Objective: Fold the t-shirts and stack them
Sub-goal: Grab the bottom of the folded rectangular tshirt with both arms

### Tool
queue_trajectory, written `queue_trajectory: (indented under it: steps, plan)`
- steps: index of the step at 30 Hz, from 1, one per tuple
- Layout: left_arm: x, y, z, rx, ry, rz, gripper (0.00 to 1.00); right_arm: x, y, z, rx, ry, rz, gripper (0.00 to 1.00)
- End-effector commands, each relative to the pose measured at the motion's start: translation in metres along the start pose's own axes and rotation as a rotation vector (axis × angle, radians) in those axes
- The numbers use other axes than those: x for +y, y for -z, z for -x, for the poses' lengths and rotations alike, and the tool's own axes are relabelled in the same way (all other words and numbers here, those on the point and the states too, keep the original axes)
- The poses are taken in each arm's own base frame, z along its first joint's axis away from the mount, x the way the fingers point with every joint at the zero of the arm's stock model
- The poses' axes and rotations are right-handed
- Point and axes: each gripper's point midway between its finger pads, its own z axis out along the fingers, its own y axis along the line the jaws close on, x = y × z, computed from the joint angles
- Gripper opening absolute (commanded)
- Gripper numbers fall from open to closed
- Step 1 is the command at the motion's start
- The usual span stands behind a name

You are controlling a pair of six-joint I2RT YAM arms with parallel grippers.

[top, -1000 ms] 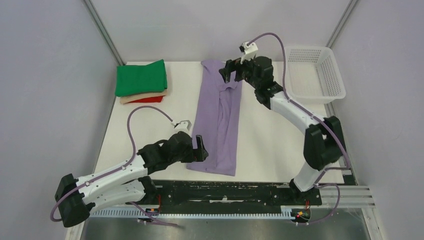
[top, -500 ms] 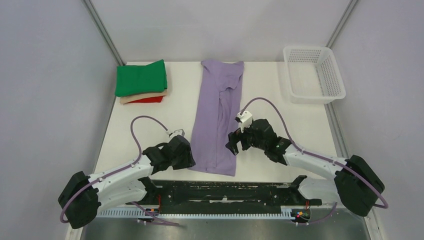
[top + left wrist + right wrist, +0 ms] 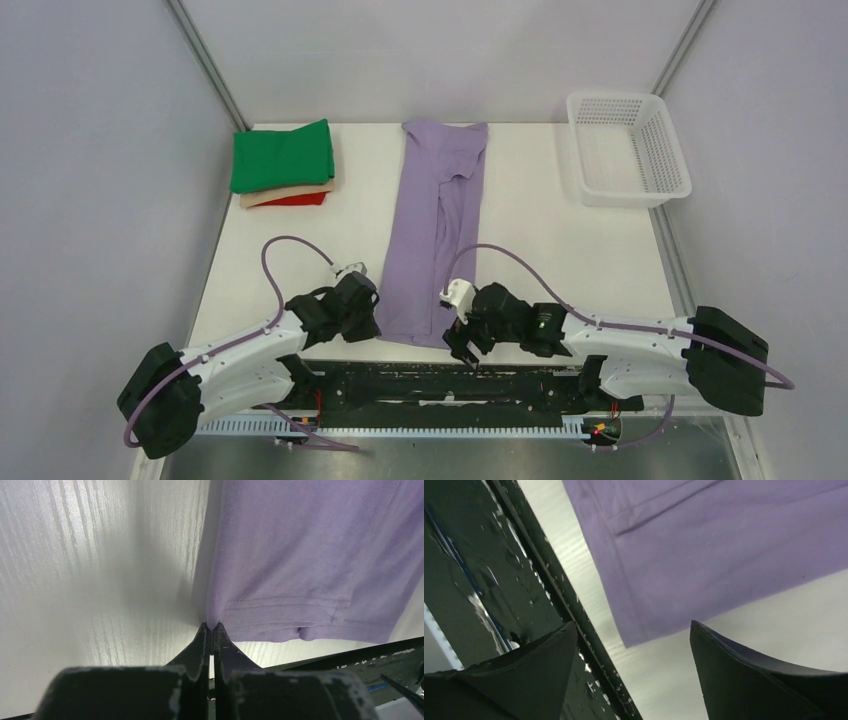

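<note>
Top view: lavender t-shirt [image 3: 440, 230], folded to a long strip, lay down the middle of the counter [image 3: 560, 250], far edge to near edge. Green t-shirt [image 3: 283, 155], beige t-shirt [image 3: 290, 190] and red t-shirt [image 3: 297, 200] were stacked at the far-left corner; white basket [image 3: 680, 170] at the far-right corner. Left tool [image 3: 378, 322] sat at the strip's near-left corner, right tool [image 3: 462, 345] at its near-right.
Left wrist view: left tool clenched on the hem's very corner.
Right wrist view: right tool released, fingers wide apart, hem corner seen between them.

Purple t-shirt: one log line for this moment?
left gripper: shut on purple t-shirt near-left hem corner | right gripper: open over near-right corner | folded stack: far left
</note>
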Motion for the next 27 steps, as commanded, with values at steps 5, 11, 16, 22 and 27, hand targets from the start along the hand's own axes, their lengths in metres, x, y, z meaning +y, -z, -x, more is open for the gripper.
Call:
queue_trajectory:
  steps: [5,11,16,22,27]
  plan:
    - [-0.007,0.005,-0.002,0.013,0.022,-0.042,0.02,0.001,-0.009,-0.025,0.118,0.134,-0.073,0.74]
    - [-0.005,0.003,-0.006,0.012,0.056,-0.053,0.02,-0.001,-0.016,-0.042,0.161,0.154,-0.078,0.68]
    - [-0.005,0.004,-0.005,0.002,0.07,-0.061,0.02,-0.002,-0.018,-0.045,0.165,0.153,-0.076,0.39]
    - [-0.008,0.011,-0.008,0.013,0.078,-0.085,0.02,0.01,-0.018,-0.046,0.149,0.142,-0.014,0.06]
    - [0.003,0.023,-0.028,0.083,0.094,-0.082,0.02,0.032,-0.008,-0.058,0.158,0.145,0.102,0.0]
